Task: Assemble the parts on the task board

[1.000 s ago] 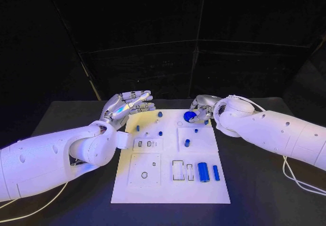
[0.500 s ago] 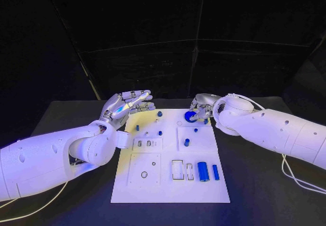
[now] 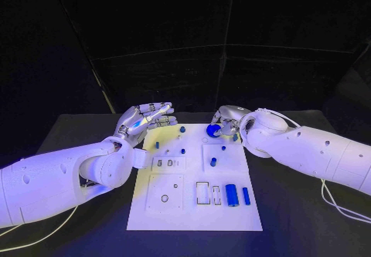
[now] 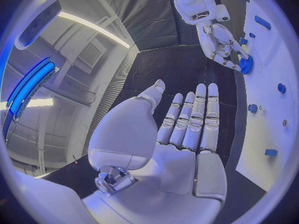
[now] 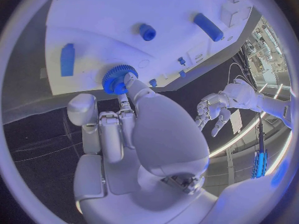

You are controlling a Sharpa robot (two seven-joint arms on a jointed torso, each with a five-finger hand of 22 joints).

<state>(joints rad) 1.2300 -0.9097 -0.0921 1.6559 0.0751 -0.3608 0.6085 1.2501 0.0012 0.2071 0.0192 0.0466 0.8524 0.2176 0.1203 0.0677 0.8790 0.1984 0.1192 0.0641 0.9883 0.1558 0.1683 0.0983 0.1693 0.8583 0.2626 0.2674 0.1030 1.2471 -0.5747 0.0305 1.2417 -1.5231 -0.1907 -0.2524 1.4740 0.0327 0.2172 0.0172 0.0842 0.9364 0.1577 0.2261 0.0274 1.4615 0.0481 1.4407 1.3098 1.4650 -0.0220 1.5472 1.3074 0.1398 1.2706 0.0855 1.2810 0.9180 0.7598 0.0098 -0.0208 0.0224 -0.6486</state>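
right robot hand (image 3: 224, 124) pinches the blue gear (image 3: 213, 130), now lifted slightly toward the task board's (image 3: 193, 214) far edge | left robot hand (image 3: 145, 121) stays open, empty, beside the board | gear apparently not yet seated

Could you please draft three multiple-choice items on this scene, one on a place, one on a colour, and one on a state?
1. Where on the task board is the right hand?
A. at its far end
B. at its near edge
C. off the board, on the black table

2. What colour is the gear in the right hand?
A. grey
B. blue
C. red

3. How is the left hand?
A. gripping a peg
B. pressing on the board
C. open, holding nothing

Answers: 1 A, the head view shows it over the far end. 2 B, the right wrist view shows a blue toothed disc. 3 C, its fingers are straight and empty.
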